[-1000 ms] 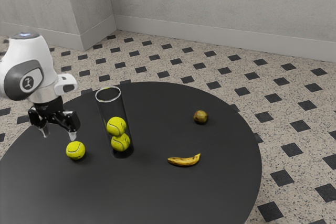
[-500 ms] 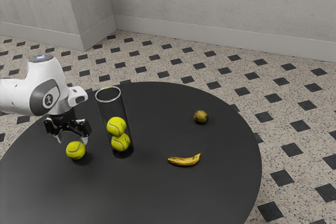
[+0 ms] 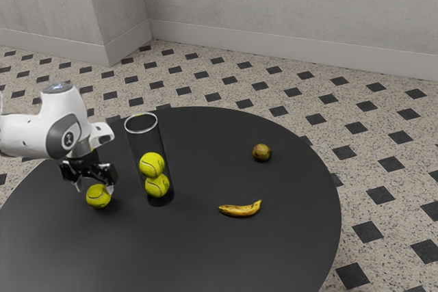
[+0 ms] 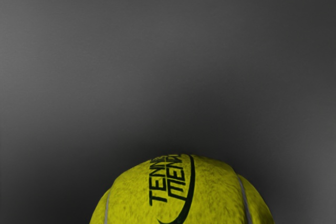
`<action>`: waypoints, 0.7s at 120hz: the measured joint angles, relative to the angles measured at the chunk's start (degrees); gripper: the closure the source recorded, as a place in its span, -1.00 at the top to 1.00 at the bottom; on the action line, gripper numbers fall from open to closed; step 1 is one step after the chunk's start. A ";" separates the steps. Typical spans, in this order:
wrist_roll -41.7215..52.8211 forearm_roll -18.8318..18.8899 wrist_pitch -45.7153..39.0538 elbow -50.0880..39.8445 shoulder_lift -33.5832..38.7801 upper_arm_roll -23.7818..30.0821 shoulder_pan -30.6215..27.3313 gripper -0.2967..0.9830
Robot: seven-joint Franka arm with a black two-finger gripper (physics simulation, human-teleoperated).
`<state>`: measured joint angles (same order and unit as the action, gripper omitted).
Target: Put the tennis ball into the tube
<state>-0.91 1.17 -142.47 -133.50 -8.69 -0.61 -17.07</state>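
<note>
Hovering with gripper [image 3: 94, 187] spread, unclamped, directly over tennis ball [image 3: 99, 198], lower left of exterior view, with tips beside its upper part. Probably lower slightly, squeeze, then lift toward tube [image 3: 143, 143], exterior view's right.

Black capitals beginning "TENN" and "MEN" run in two lines across a round, fuzzy yellow-green tennis ball [image 4: 215, 192], their last letters unclear at its curve. A round white emblem [image 3: 68, 140] on the white-and-grey robot arm [image 3: 26, 135] is too small to read.
</note>
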 joint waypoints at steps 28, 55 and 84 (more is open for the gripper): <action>1.08 -0.33 -0.76 0.98 -3.38 0.16 -0.04 0.54; 1.74 -0.48 -1.10 1.46 -4.35 0.25 -0.08 0.27; 1.95 -0.27 -0.11 1.60 -2.63 1.17 -1.24 0.06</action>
<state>1.04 0.90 -142.58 -131.90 -11.32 0.56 -18.32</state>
